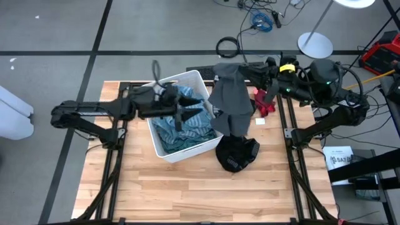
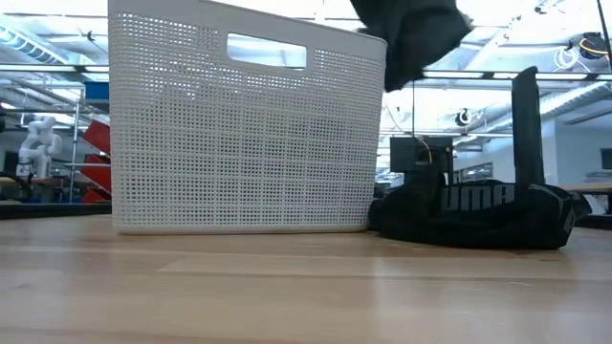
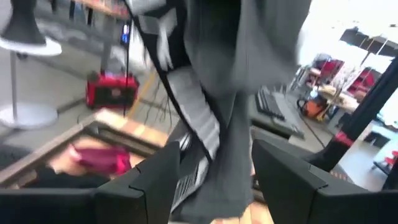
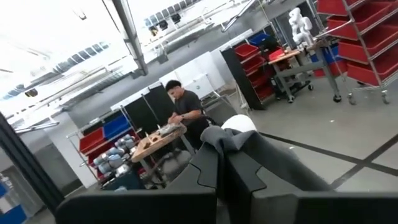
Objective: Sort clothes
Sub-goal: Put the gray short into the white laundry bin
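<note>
While right fingers [image 4: 233, 163] pinch the grey garment [image 1: 230, 100], it hangs beside the bin [image 1: 194, 79].

On a pale wooden table [image 1: 187, 187], a white rectangular plastic bin [image 1: 194, 80] is seen, filled with teal striped fabric [image 1: 181, 132]. A long dark grey garment [image 1: 230, 100] [image 1: 220, 70] is held up by the right gripper, clamped on its top. The left gripper [image 1: 203, 114] is placed over the bin, fingers apparently spread. A black garment [image 1: 237, 153] and a red garment [image 1: 265, 102] are laid nearby.
</note>
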